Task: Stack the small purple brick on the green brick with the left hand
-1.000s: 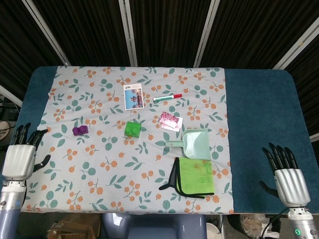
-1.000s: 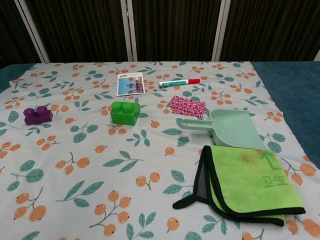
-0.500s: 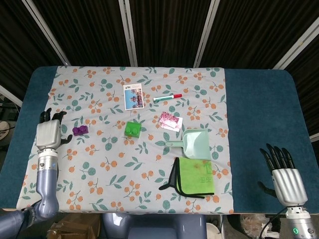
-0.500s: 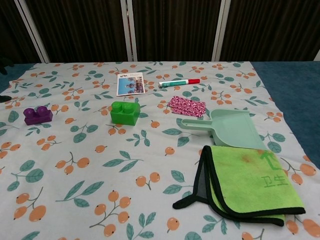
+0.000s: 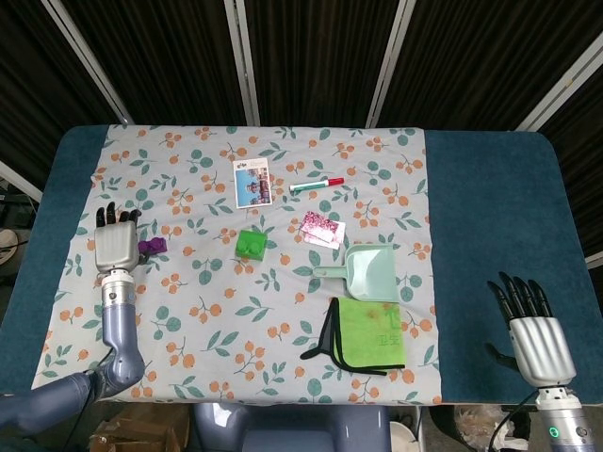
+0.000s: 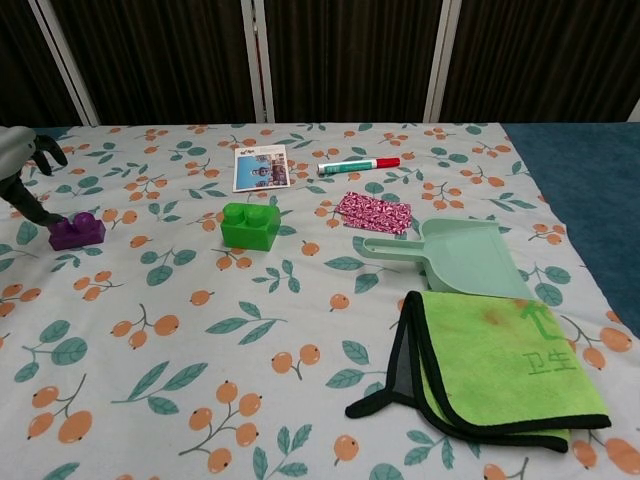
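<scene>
Step in hand: I judge I am on the reach, closing in on the purple brick; nothing is lifted.
My left hand: it hovers just left of the green brick's far neighbour, fingers apart and holding nothing; in the chest view one fingertip sits right at the purple brick's left edge, and I cannot tell whether it touches.
Purple brick: small, glossy, two round studs on top, lying flat on the floral cloth, well left of the green brick.
Next move: I would need to bring my fingers down around the purple brick's sides, pinch it, lift it, then carry it rightward.
Green brick: the landmark; a bigger block, two studs up, flat on the cloth, nothing on it.
Beyond it: a dustpan to the green brick's right, a folded green rag nearer me.
My right hand: far right of the green brick, fingers spread, empty.
</scene>
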Action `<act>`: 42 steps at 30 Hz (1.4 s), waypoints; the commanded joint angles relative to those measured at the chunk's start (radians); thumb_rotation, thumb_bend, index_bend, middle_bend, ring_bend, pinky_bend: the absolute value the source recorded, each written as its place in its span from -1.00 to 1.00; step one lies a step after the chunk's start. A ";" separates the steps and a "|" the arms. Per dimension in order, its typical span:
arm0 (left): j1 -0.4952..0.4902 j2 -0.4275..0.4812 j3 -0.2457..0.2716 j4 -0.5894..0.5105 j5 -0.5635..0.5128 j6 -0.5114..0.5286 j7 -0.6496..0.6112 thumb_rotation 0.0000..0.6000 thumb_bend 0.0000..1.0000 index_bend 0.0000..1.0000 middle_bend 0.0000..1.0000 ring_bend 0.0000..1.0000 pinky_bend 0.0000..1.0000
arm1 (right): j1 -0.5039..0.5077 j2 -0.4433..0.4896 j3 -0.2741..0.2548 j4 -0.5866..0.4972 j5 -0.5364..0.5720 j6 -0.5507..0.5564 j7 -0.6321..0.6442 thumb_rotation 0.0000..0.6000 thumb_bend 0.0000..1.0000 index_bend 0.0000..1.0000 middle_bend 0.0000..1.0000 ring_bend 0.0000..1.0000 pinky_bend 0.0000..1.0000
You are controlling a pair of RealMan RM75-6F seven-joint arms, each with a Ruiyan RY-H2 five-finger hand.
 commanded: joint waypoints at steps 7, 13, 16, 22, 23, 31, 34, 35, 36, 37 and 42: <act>-0.014 -0.062 0.019 0.101 -0.012 -0.016 -0.034 1.00 -0.46 -0.51 -0.43 -0.95 -1.00 | 0.004 -0.008 -0.003 0.001 0.007 -0.012 -0.012 1.00 -0.67 -0.80 -0.91 -0.99 -0.89; -0.013 -0.088 0.026 0.159 -0.025 -0.037 -0.046 1.00 -0.46 -0.50 -0.42 -0.95 -1.00 | 0.003 -0.007 -0.003 0.001 0.010 -0.011 -0.009 1.00 -0.66 -0.80 -0.91 -0.99 -0.89; -0.014 -0.099 0.034 0.182 -0.020 -0.043 -0.053 1.00 -0.46 -0.50 -0.42 -0.95 -1.00 | 0.003 -0.007 -0.004 0.001 0.009 -0.012 -0.007 1.00 -0.66 -0.80 -0.91 -0.99 -0.89; -0.018 -0.124 0.042 0.219 -0.016 -0.060 -0.060 1.00 -0.46 -0.49 -0.38 -0.93 -1.00 | 0.005 -0.007 -0.005 0.002 0.010 -0.014 -0.006 1.00 -0.67 -0.80 -0.91 -0.99 -0.89; -0.019 -0.131 0.045 0.227 -0.014 -0.063 -0.061 1.00 -0.46 -0.49 -0.38 -0.93 -1.00 | 0.005 -0.007 -0.005 0.001 0.009 -0.015 -0.007 1.00 -0.67 -0.80 -0.91 -0.99 -0.89; -0.028 -0.154 0.047 0.250 0.006 -0.058 -0.065 1.00 -0.46 -0.48 -0.37 -0.92 -1.00 | 0.007 -0.008 -0.007 0.004 0.009 -0.017 -0.004 1.00 -0.67 -0.80 -0.91 -0.99 -0.89; -0.029 -0.157 0.044 0.252 0.012 -0.055 -0.069 1.00 -0.45 -0.46 -0.34 -0.90 -1.00 | 0.009 -0.009 -0.007 0.005 0.009 -0.021 -0.005 1.00 -0.66 -0.80 -0.91 -0.99 -0.89; -0.029 -0.158 0.044 0.253 0.014 -0.055 -0.069 1.00 -0.45 -0.45 -0.34 -0.90 -1.00 | 0.010 -0.009 -0.008 0.006 0.009 -0.023 -0.005 1.00 -0.66 -0.80 -0.91 -0.99 -0.89; -0.029 -0.159 0.044 0.254 0.015 -0.055 -0.069 1.00 -0.45 -0.44 -0.33 -0.90 -1.00 | 0.010 -0.010 -0.008 0.006 0.009 -0.024 -0.005 1.00 -0.66 -0.80 -0.91 -0.99 -0.89; -0.029 -0.160 0.044 0.255 0.016 -0.054 -0.068 1.00 -0.44 -0.43 -0.33 -0.89 -1.00 | 0.010 -0.010 -0.008 0.006 0.009 -0.023 -0.005 1.00 -0.66 -0.80 -0.91 -0.99 -0.89; -0.030 -0.169 0.047 0.269 0.019 -0.054 -0.060 1.00 -0.42 -0.40 -0.31 -0.89 -1.00 | 0.010 -0.009 -0.008 0.007 0.011 -0.022 -0.002 1.00 -0.67 -0.80 -0.91 -0.99 -0.89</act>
